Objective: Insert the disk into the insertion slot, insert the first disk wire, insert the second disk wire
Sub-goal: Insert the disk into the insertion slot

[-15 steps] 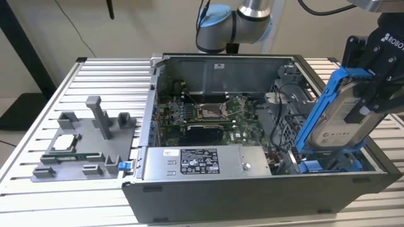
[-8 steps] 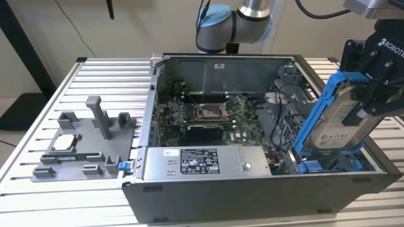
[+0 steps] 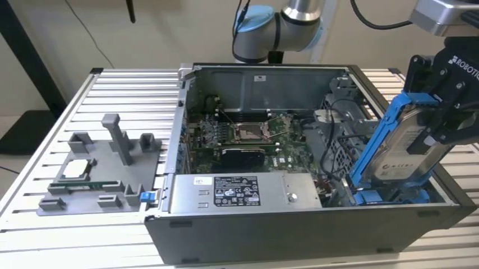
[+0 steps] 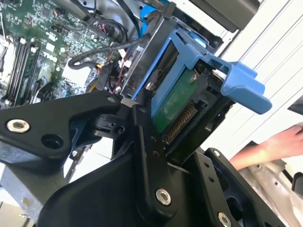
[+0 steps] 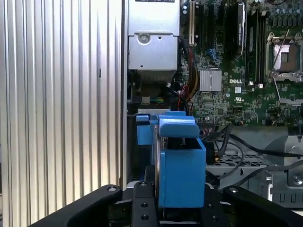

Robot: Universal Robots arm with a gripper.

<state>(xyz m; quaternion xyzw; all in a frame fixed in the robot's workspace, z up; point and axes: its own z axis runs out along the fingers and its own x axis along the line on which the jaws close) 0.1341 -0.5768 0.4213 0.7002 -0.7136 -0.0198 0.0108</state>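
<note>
Over the open computer case [image 3: 299,232], one end effector [image 3: 436,133] grips one disk [image 3: 400,150].

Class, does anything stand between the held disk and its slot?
Nothing visible does. The gripper holds the disk tilted, its lower end at the drive bay; black cables lie beside it.

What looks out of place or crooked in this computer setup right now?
The disk stands steeply tilted, its lower end inside the computer case at the exterior view's right, clamped by the tool. In the second wrist view a person's hand is close by.
</note>
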